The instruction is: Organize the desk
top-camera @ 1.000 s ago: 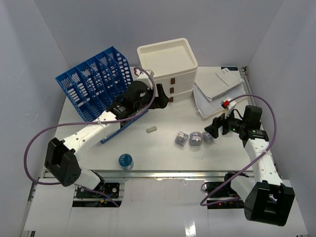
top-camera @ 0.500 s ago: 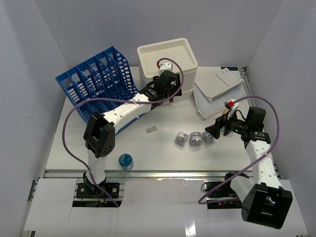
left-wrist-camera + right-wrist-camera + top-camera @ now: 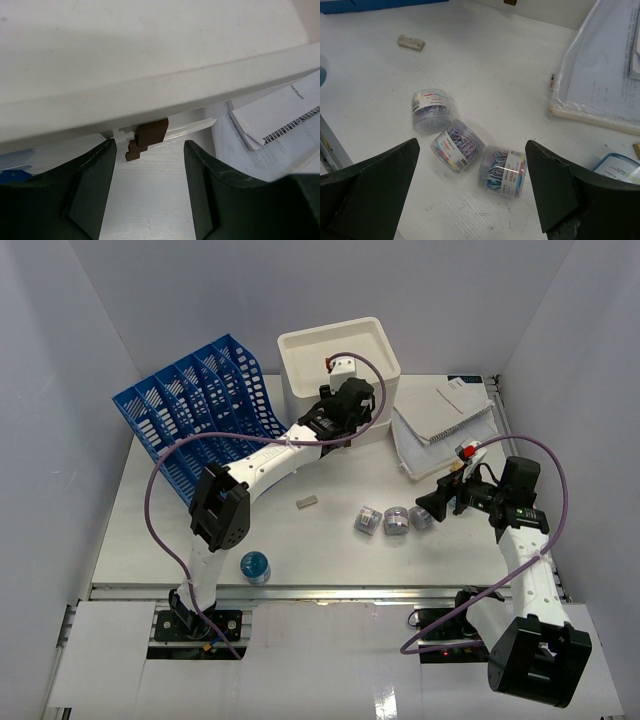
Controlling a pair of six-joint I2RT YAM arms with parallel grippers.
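Observation:
The white desk point(image 3: 330, 545) carries a cream three-drawer box point(image 3: 340, 360) at the back. My left gripper point(image 3: 347, 432) is open at the box's front. In the left wrist view the gripper point(image 3: 150, 167) is empty, with the brown drawer handles point(image 3: 149, 136) just beyond its fingers point(image 3: 90, 190). My right gripper point(image 3: 432, 502) is open and empty, just right of three lying clear jars of coloured paper clips point(image 3: 395, 521). In the right wrist view the gripper point(image 3: 472, 147) hovers above those jars point(image 3: 457, 145).
A tilted blue file rack point(image 3: 195, 410) stands at the back left. A mesh pouch with papers point(image 3: 440, 425) lies at the back right. A small grey eraser point(image 3: 307, 502) lies mid-desk. A blue round jar point(image 3: 255, 566) sits near the front edge rail.
My left arm has swung right from the blue rack to the front of the drawer box. The right arm has hardly moved.

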